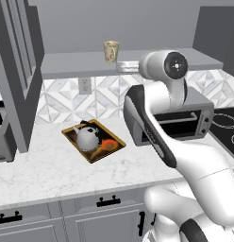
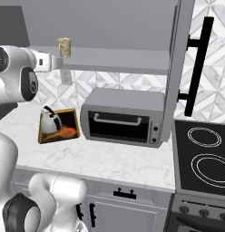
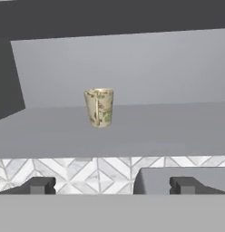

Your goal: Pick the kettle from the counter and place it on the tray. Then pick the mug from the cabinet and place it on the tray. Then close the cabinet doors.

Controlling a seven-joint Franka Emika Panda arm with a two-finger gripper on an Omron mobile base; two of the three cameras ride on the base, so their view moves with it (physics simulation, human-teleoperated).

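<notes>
1. The mug [image 3: 99,107] is seen upright on the grey shelf of the cabinet [image 1: 71,64], set back from the shelf's front edge; its side handle cannot be made out in the hand view.
2. The gripper [image 3: 112,186] is held level with the shelf and short of its edge, with the jaws set wide apart and nothing between them; the mug is lined up roughly in the gap but well apart from the fingertips [image 3: 41,186].
3. A likely fault is judged to be a tip-over: the mug is small and tall for its base, so it could be pushed back or toppled if one finger meets it before the other.
4. A second risk is posed by the shelf itself, which could be struck by either finger or the hand if the approach is made too low.
5. The kettle [image 1: 87,137] is already seated on the tray [image 1: 116,140], on the counter [image 1: 53,170]. Little bare tray is left, so the kettle could be knocked when the mug is set down.
6. The toaster oven [image 2: 121,115] stands just beside the tray and narrows the descent path.
7. The cabinet doors [image 2: 178,63] are shown open; an elbow swing could catch one.
</notes>
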